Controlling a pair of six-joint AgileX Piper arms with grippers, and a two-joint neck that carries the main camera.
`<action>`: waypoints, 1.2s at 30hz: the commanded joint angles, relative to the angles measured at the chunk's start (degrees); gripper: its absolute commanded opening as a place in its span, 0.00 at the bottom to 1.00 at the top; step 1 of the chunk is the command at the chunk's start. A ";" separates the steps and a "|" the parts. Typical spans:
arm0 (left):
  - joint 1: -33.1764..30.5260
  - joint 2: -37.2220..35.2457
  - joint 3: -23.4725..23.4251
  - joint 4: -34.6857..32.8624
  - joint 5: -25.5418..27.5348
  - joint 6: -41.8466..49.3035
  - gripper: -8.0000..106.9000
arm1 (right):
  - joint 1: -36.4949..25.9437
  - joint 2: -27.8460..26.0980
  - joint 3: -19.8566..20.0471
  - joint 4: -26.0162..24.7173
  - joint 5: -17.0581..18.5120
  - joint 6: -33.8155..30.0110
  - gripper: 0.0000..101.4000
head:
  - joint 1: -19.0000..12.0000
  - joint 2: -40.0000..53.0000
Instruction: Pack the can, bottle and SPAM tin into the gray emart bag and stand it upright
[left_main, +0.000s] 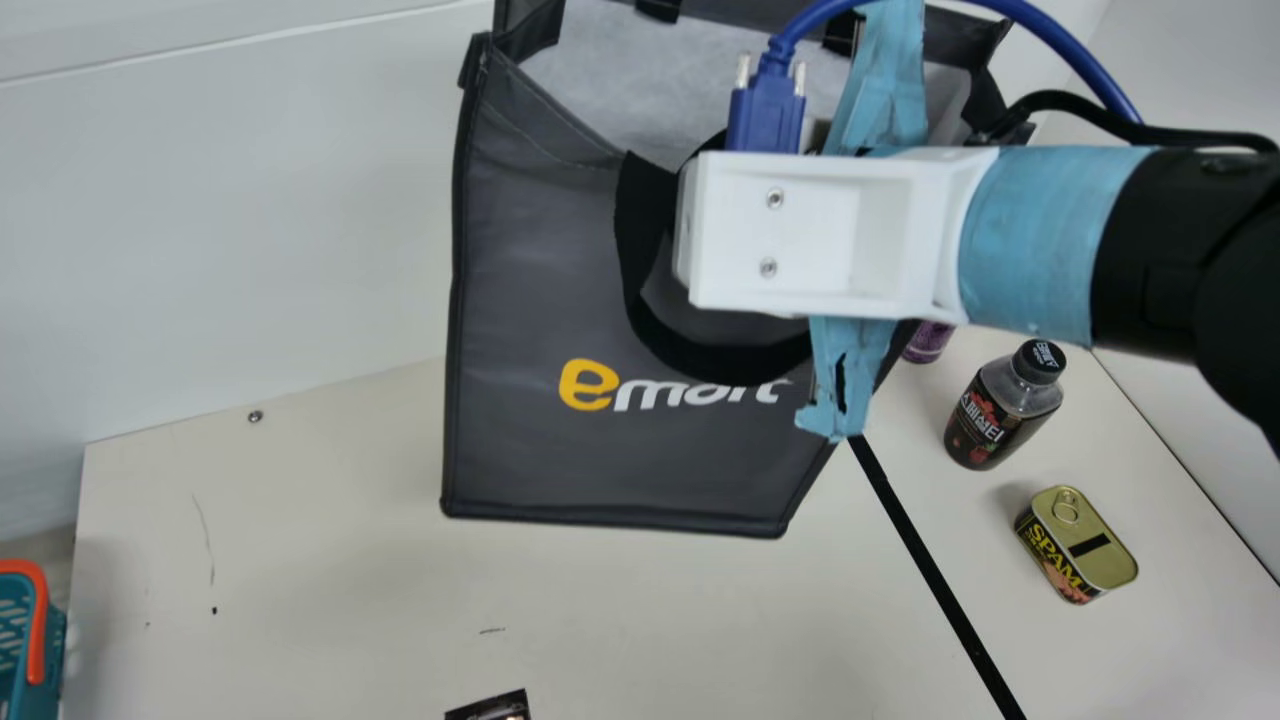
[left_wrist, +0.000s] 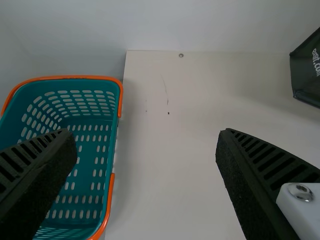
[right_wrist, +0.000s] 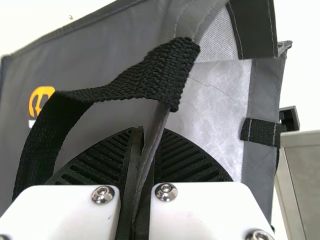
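My right pincer (right_wrist: 145, 137) is closed tight on only the thin rim (right_wrist: 156, 129) of gray emart bag (left_main: 560, 280), so if I pull unevenly, the cloth may slip or swing into the can (left_main: 928, 342) just beside the bag, with bottle (left_main: 1000, 415) and SPAM tin (left_main: 1085, 540) to the bag's right.

The SPAM tin (left_main: 1078, 543) sits near the upright bottle (left_main: 1000, 408).

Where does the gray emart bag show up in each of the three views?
Main view: the gray emart bag is at the upper middle.
Left wrist view: upper right edge, cut off.
Right wrist view: across the left and middle, fabric between the right fingers.
Landmark: its yellow letter links main and right wrist views; a table screw links main and left wrist.
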 joint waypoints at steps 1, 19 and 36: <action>0.00 0.00 0.00 0.00 0.00 0.00 0.85 | 0.57 -0.46 0.64 -0.08 0.03 -0.14 0.00 | -1.30 -0.14; 0.00 0.00 0.00 0.00 0.00 0.00 0.85 | 7.53 -6.08 6.50 -2.36 0.03 0.51 0.00 | -1.30 -0.14; 0.00 0.00 0.00 0.00 0.00 0.00 0.85 | 14.73 -10.00 11.74 -6.21 0.03 2.66 0.00 | -1.30 -0.14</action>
